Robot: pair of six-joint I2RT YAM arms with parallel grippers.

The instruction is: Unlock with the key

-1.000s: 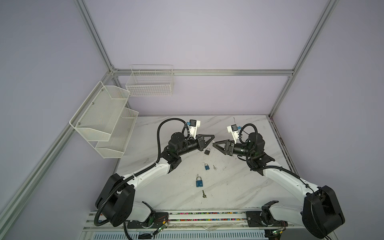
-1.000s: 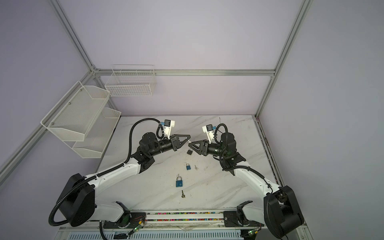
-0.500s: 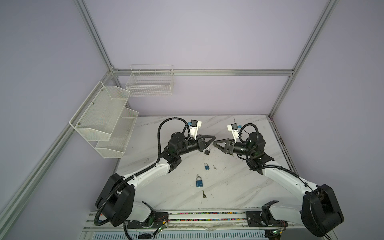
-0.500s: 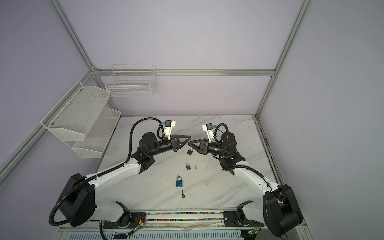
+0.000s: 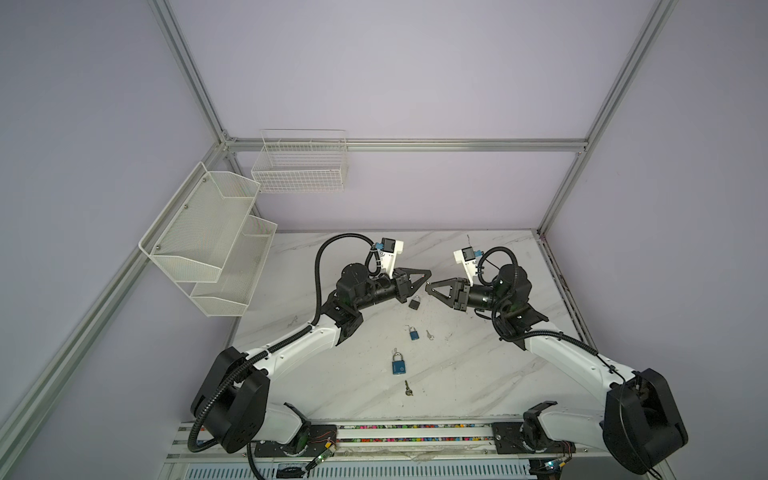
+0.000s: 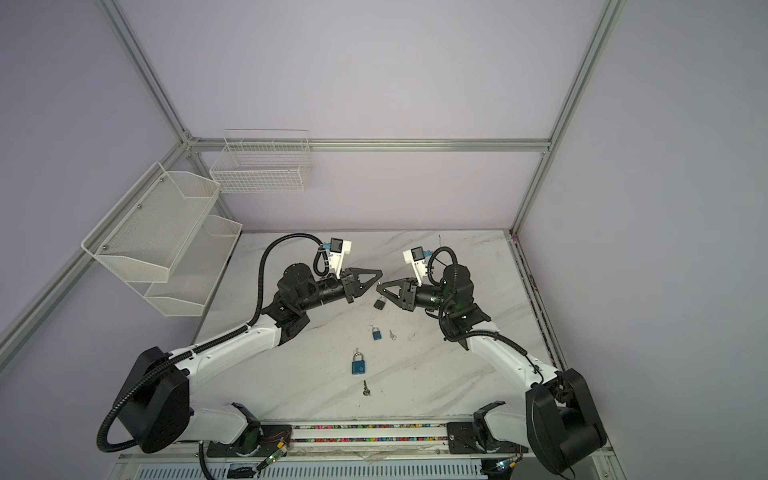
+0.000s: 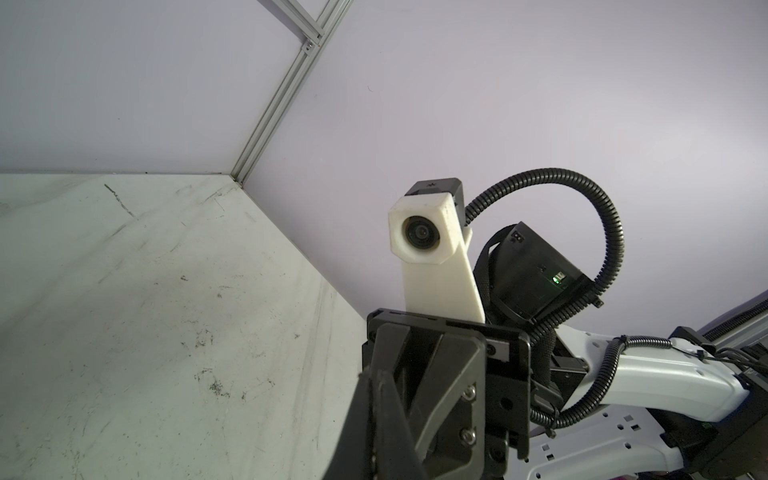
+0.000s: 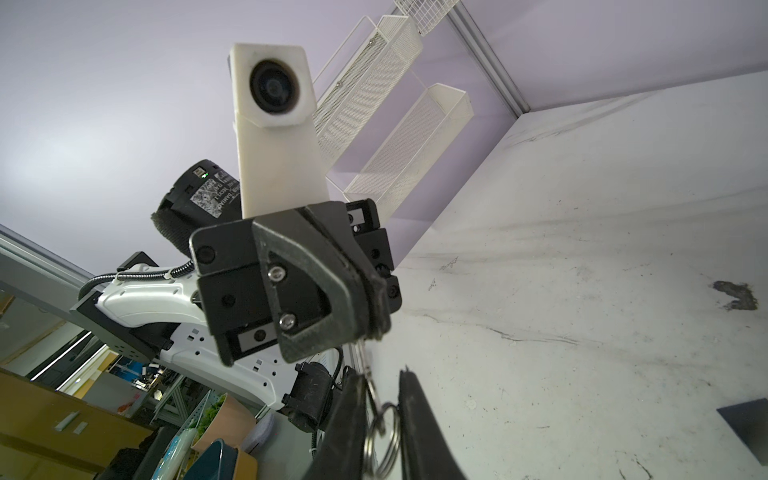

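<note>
My left gripper (image 5: 428, 275) (image 8: 374, 328) is shut on a thin silver key (image 8: 362, 353), which hangs from its tip above the table. The key's ring (image 8: 384, 432) dangles between the fingers of my right gripper (image 5: 428, 286) (image 8: 381, 374). Those fingers stand a narrow gap apart and have not yet closed on the ring. The two grippers meet tip to tip in both top views. A dark padlock (image 5: 414, 303) (image 6: 379, 303) lies on the marble table (image 5: 478, 374) just below them. In the left wrist view my left gripper (image 7: 368, 374) shows its fingers pressed together.
A small blue padlock (image 5: 413, 333) with a silver key (image 5: 429, 334) beside it lies nearer the front. Closer still lie a larger blue padlock (image 5: 397, 364) and a dark key (image 5: 408, 388). White mesh shelves (image 5: 208, 249) and a wire basket (image 5: 299, 166) hang on the left and back walls.
The right gripper's jaws have narrowed around the key ring. Both arms have barely moved, and the left gripper stays shut.
</note>
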